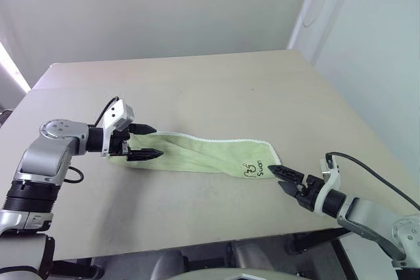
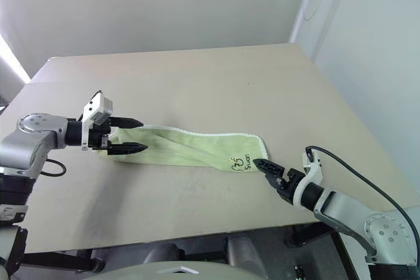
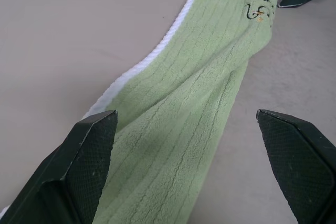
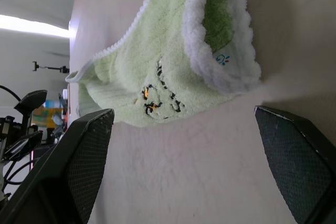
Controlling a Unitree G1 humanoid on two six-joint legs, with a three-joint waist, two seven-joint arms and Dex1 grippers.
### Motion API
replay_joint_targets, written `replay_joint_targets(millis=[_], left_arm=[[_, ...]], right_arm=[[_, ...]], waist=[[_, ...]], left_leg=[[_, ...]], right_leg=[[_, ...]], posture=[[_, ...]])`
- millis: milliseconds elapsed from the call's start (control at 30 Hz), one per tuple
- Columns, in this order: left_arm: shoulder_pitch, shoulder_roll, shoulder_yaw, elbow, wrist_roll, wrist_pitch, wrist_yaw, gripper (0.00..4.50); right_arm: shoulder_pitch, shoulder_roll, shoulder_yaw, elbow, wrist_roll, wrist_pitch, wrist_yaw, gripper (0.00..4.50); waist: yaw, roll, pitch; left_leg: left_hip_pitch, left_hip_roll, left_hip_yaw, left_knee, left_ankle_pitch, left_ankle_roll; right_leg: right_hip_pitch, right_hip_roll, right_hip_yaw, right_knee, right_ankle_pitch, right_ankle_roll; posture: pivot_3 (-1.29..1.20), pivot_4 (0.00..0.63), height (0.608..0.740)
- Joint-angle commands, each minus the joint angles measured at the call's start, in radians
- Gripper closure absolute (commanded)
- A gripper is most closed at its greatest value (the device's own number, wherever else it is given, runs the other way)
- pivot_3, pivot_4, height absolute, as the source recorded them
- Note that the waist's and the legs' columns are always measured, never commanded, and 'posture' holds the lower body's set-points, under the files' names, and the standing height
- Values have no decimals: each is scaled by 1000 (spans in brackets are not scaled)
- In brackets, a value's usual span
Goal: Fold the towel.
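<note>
The towel lies in a long bunched strip on the table. The left end effector is open over one end. The right end effector is open just beside the logo end.

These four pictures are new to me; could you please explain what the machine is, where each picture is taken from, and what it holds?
It is a two-armed humanoid robot, here to fold a towel. Two pictures come from its head, looking down on a beige table; the other two come from cameras on its wrists, looking along the black fingers. The towel lies stretched out on the table. The left claw is open over one end, the right claw open beside the logo end. Nothing is held.
</note>
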Motion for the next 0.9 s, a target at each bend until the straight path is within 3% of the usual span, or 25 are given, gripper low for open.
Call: replay_joint_targets(millis=[33,367,533,800,900], left_arm=[[-25,-1,-5,-23,6,-17,2,35],[-12,9,6,-34,6,-10,24,35],[-15,12,-4,-18,25,-32,32,0],[-29,1,-10,36,57,-68,42,0],[-44,-8,-9,73,67,-81,50,0]], right_arm=[[-63,42,10,39,-44,-43,-42,0],[-168,125,31,110,-126,-34,-54,0],[-212,164,38,141,-180,-17,-72,1318],[-228,154,-28,144,-161,-12,-84,4349],[-242,119,-90,152,-124,-17,-72,4462]], waist=[[-4,0,0],[-5,-1,0],[-5,0,0],[-3,1,0],[-1,1,1]], left_leg=[[0,0,0,0,0,0],[1,0,0,1,0,0],[1,0,0,3,0,0],[0,0,0,3,0,0],[0,-1,0,5,0,0]], right_leg=[[0,0,0,0,0,0],[0,0,1,1,0,0],[0,0,1,3,0,0],[-3,0,1,3,0,0],[-3,-1,1,2,0,0]], posture=[[0,0,712],[0,0,712],[0,0,712],[0,0,712],[0,0,712]])
